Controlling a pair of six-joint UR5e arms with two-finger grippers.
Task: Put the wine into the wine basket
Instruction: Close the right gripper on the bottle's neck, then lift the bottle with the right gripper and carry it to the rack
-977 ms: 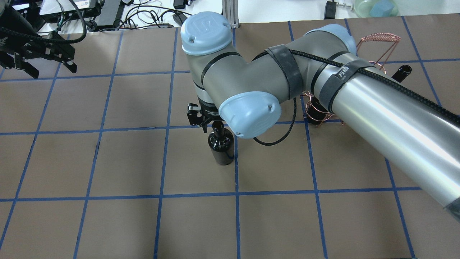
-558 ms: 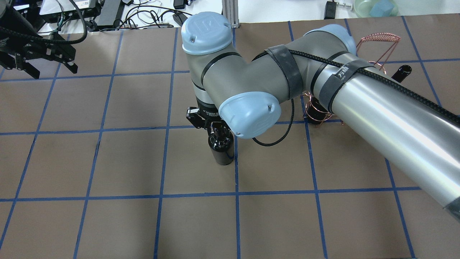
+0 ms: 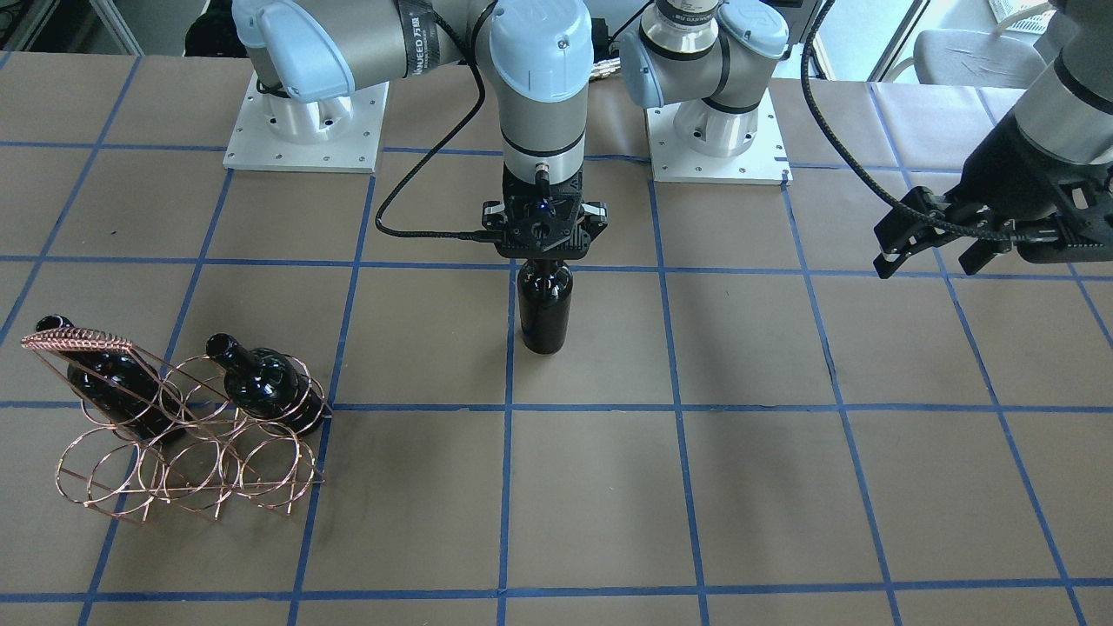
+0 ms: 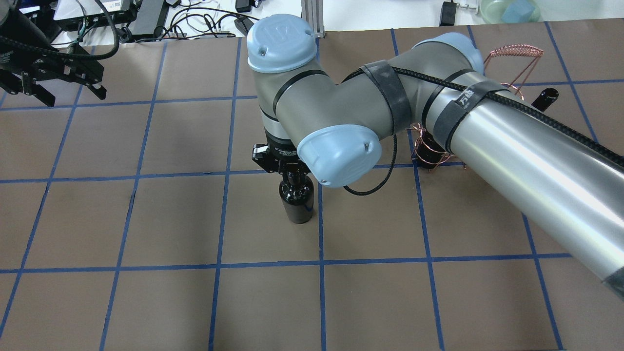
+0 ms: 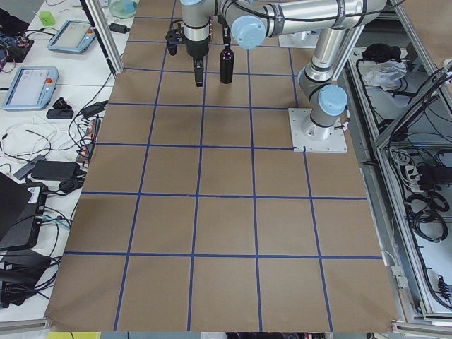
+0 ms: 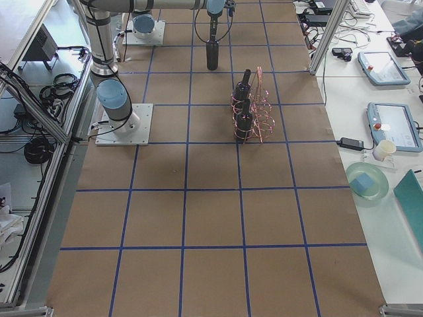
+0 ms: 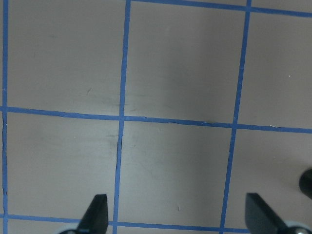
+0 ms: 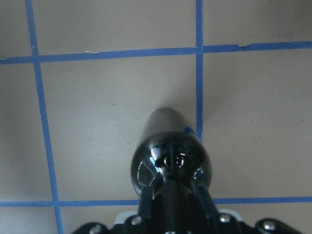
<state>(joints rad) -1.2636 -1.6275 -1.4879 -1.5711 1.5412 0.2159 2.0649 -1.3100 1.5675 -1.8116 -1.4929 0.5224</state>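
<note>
A glossy near-black wine bottle (image 3: 545, 313) stands upright near the table's middle; it also shows in the overhead view (image 4: 296, 202) and the right wrist view (image 8: 171, 146). My right gripper (image 3: 545, 254) comes straight down and is shut on the bottle's neck, fingers (image 8: 202, 200) on either side of it. The copper wire wine basket (image 3: 187, 452) sits apart towards my right, with two more dark bottles (image 3: 265, 382) (image 3: 109, 374) lying in its rings. My left gripper (image 4: 73, 95) hangs open and empty over the far left of the table, with bare paper under its fingertips (image 7: 97, 209).
The table (image 3: 783, 487) is covered in brown paper with a blue tape grid. My right arm hides most of the basket (image 4: 516, 51) in the overhead view. Cables and electronics (image 4: 122, 14) lie beyond the table's far edge.
My right gripper has dropped over the bottle's neck and shut on it; the bottle has shifted slightly left in the overhead view. My left gripper has barely moved.
</note>
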